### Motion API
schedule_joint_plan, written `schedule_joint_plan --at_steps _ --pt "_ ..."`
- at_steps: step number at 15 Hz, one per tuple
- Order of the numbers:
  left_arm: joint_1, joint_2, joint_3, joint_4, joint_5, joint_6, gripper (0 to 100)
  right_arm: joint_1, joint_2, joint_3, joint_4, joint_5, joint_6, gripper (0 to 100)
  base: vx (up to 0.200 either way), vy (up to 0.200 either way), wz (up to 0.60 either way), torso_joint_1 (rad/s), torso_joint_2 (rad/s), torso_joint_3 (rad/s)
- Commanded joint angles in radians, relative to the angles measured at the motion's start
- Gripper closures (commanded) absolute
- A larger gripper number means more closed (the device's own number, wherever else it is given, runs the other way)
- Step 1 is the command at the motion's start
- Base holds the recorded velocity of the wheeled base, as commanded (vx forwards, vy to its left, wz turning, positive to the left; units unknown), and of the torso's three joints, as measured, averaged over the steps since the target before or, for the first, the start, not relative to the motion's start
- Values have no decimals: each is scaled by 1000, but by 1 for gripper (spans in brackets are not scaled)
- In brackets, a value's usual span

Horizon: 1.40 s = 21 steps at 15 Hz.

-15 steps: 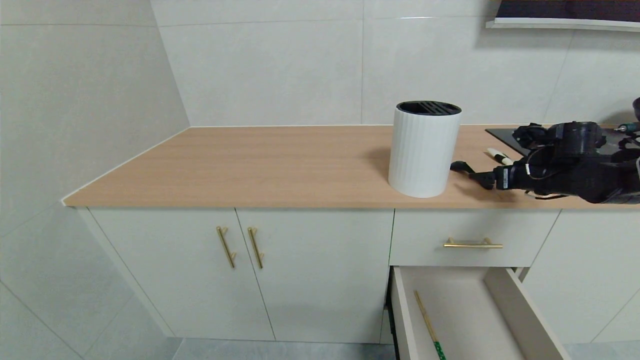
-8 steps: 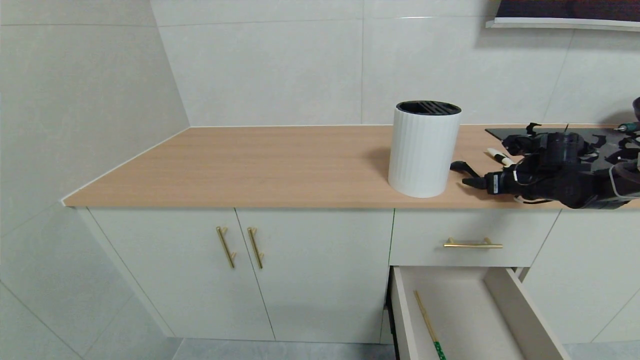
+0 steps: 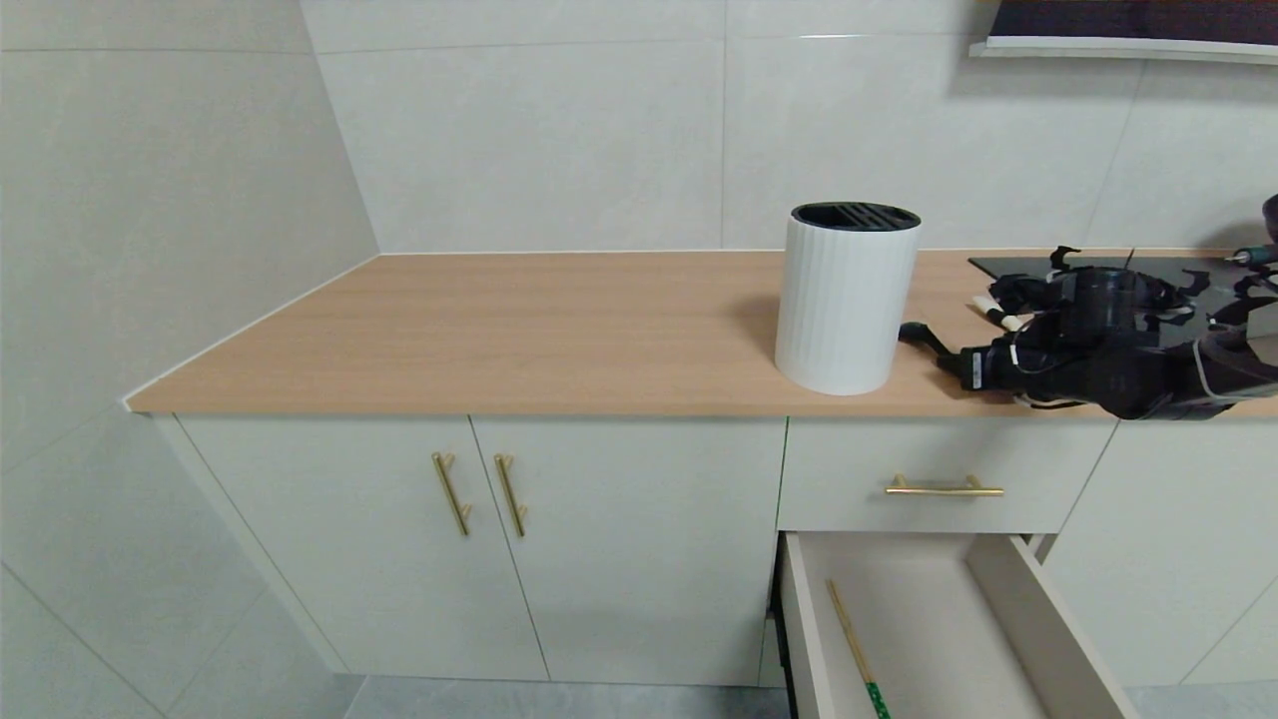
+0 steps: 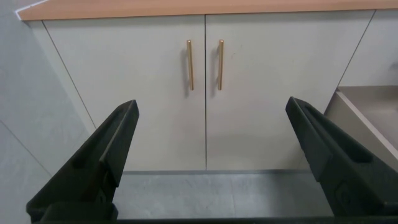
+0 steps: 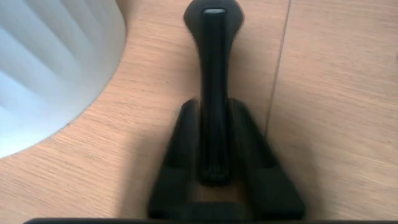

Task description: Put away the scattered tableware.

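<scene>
Two fingers [image 5: 180,149] of the right gripper [image 5: 213,112] clamp the black handle [image 5: 213,62], lying on the worktop [image 3: 559,330] just right of the white holder [image 3: 847,300], seemingly ready to lift it; the left gripper [image 4: 210,106] hangs low, fingers apart, near the cabinet doors [image 4: 261,93].

Wooden countertop [image 3: 549,330] over pale cabinet doors [image 3: 379,559] (gold handles [image 3: 451,494]), tiled wall [image 3: 519,130].

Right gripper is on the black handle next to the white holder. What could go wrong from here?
1. The right gripper clamps the black handle, which lies flat on the counter. The gripper holds the utensil only by its handle, so it may tilt or slip when lifted.
2. The white holder stands close beside the handle, and a swing that way could knock it.
3. A marker lies just beyond the gripper and could get swept.
</scene>
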Motion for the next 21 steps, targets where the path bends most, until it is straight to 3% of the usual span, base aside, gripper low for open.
schedule_joint_plan --at_steps 1,6,10,13,21 --pt "0 2 0 0 0 0 0 5 7 0 7 -1 0 100 0 0 0 0 0 0" --pt "0 2 0 -1 0 0 0 24 -45 -11 67 -136 49 100 0 0 0 0 0 0" --pt "0 2 0 0 0 0 0 36 -240 74 320 -153 169 100 0 0 0 0 0 0" --pt "0 2 0 0 0 0 0 50 -380 196 392 -198 224 100 0 0 0 0 0 0" --pt "0 2 0 0 0 0 0 88 -748 601 389 -165 250 100 0 0 0 0 0 0"
